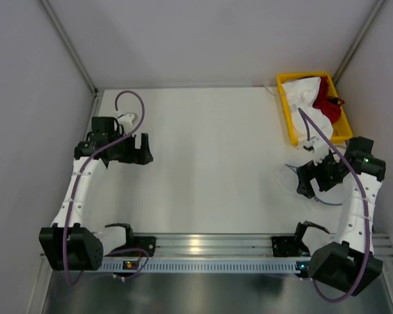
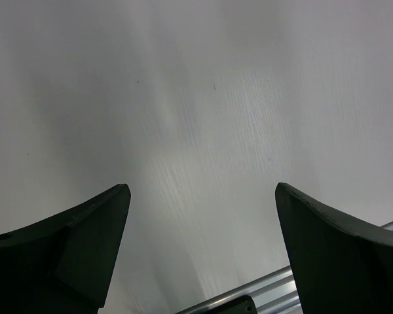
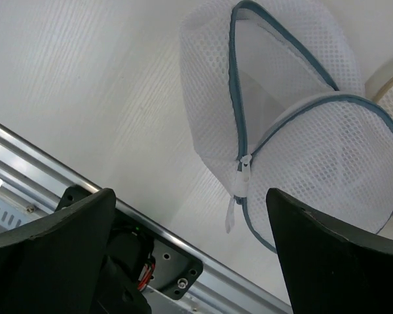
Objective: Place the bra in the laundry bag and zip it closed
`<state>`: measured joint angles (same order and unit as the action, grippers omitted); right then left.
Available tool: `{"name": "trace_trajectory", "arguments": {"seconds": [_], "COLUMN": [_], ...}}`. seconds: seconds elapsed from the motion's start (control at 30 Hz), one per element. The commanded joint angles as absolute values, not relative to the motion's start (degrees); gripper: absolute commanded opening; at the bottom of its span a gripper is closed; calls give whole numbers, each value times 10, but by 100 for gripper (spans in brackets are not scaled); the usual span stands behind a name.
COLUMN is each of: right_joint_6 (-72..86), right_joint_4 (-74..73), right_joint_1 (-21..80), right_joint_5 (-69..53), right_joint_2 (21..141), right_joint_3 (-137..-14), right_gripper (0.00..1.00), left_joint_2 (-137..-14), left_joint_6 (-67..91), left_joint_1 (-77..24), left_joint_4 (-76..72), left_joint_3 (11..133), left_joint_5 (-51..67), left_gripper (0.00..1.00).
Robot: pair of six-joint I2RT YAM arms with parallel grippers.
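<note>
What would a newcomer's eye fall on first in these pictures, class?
The yellow bin at the far right corner of the table stands out, with a heap of white fabric and a red garment in it. Next, in the right wrist view, the mesh laundry bag lies on the table with its blue-edged zip gaping open, just beyond the open right gripper.

Bra [image 1: 306, 97] in bin [image 1: 289, 123] far right; laundry bag [image 3: 327, 157] on table [image 1: 209, 163] nearer, beneath right gripper [image 1: 311, 182]
</note>
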<state>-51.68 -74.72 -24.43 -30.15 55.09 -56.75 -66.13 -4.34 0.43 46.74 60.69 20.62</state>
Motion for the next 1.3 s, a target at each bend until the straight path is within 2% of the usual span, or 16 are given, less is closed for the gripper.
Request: {"name": "trace_trajectory", "arguments": {"seconds": [0.0, 0.2, 0.57, 0.6, 0.63, 0.7, 0.73, 0.8, 0.83, 0.87, 1.03, 1.27], "right_joint_6": [-474, -394, -332, -324, -320, -304, -301, -280, -273, -252, -174, 63], "right_joint_4": [-709, -614, -506, -501, -498, -504, -505, -505, -505, -500, -440, -279], "right_joint_1": [-194, -66, 29, 33, 38, 49, 54, 77, 86, 107, 170, 208], "right_joint_5": [-280, -193, -120, -120, -121, -148, -162, -194, -205, -227, -269, -276], "right_joint_2": [581, 638, 751, 758, 766, 779, 776, 772, 773, 783, 855, 1096], "right_joint_3": [-593, -566, -524, -522, -523, -534, -539, -556, -565, -575, -669, -862], "right_gripper": [100, 99, 99, 95, 73, 51, 30, 15, 3, 0, 0, 0], "left_joint_2": [-651, -664, -680, -684, -686, -691, -693, -698, -699, -705, -735, -767], "left_joint_6": [-33, -26, -60, -63, -66, -72, -74, -79, -80, -82, -75, -86], "left_joint_1": [4, 4, 4, 4, 3, 4, 4, 4, 4, 4, 4, 4], "left_joint_4": [454, 460, 470, 469, 469, 468, 468, 468, 468, 469, 461, 428], "left_joint_3": [621, 654, 680, 678, 678, 675, 674, 675, 672, 673, 686, 715], "left_joint_5": [208, 192, 163, 162, 161, 167, 169, 181, 185, 189, 208, 255], "left_gripper": [99, 99, 99, 99, 98, 99, 99, 99, 99, 98, 99, 99]}}
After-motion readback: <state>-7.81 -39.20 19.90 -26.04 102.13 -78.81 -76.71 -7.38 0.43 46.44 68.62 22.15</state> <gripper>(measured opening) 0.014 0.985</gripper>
